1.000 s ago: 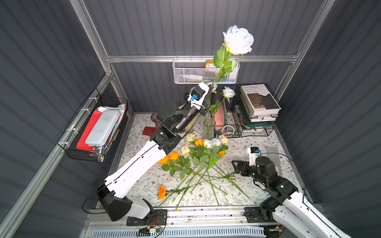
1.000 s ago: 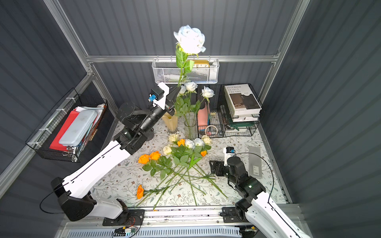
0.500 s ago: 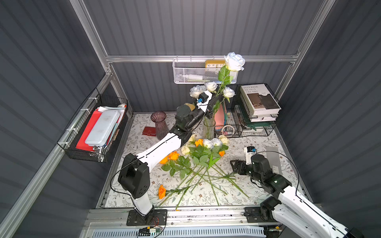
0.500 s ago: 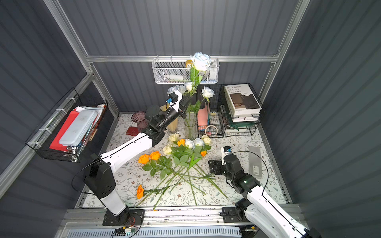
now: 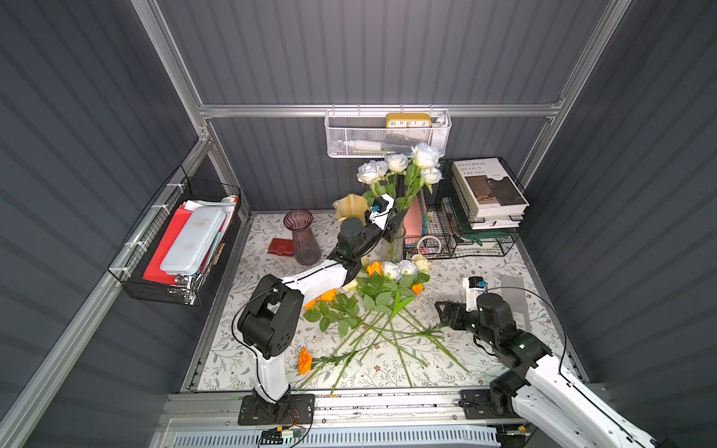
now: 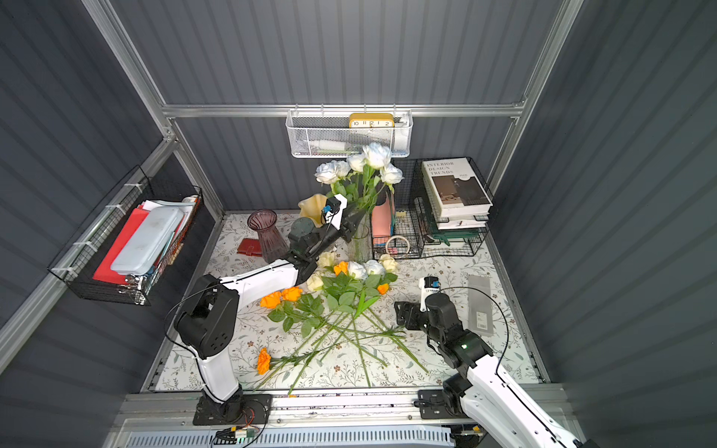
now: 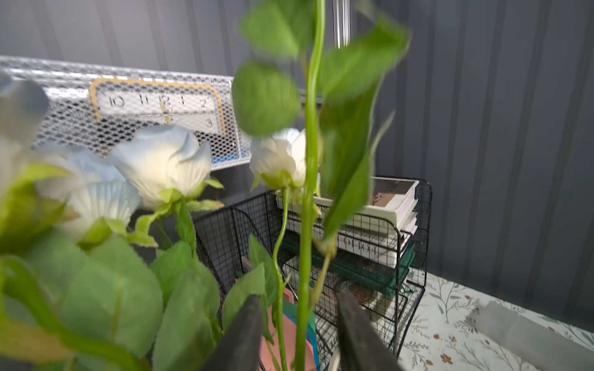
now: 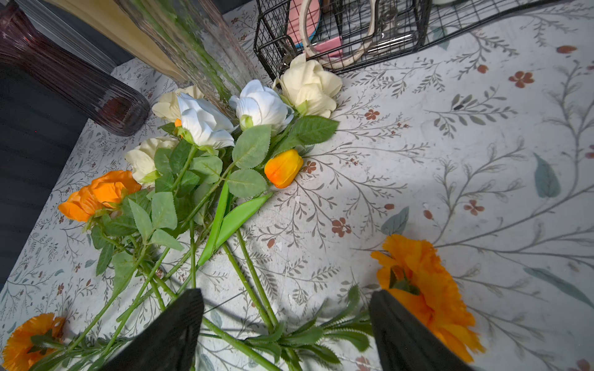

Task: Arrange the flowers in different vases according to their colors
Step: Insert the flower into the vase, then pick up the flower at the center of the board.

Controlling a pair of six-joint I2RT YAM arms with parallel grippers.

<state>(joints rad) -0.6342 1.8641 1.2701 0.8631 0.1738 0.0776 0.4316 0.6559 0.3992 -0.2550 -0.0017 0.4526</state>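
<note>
One white rose stem (image 7: 309, 160) rises between the parted fingers of the left claw (image 7: 299, 296).

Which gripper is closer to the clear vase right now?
Left. The left gripper is at the clear vase's mouth, jaws open around a white rose stem. The right gripper sits apart from it, low over the loose stems.

The back of the worktop (image 5: 450, 271) is crowded. The purple vase (image 5: 302, 236), cream vase (image 5: 349, 205) and clear vase (image 5: 394, 250) stand in a row, with the black wire rack (image 5: 461, 236) just beside the clear one. The left end effector (image 5: 396, 229) sits among rose leaves (image 7: 128, 289). Loose flowers (image 5: 372, 310) cover the middle. Bare cloth shows between the rack and the right end effector (image 5: 440, 315).
</note>
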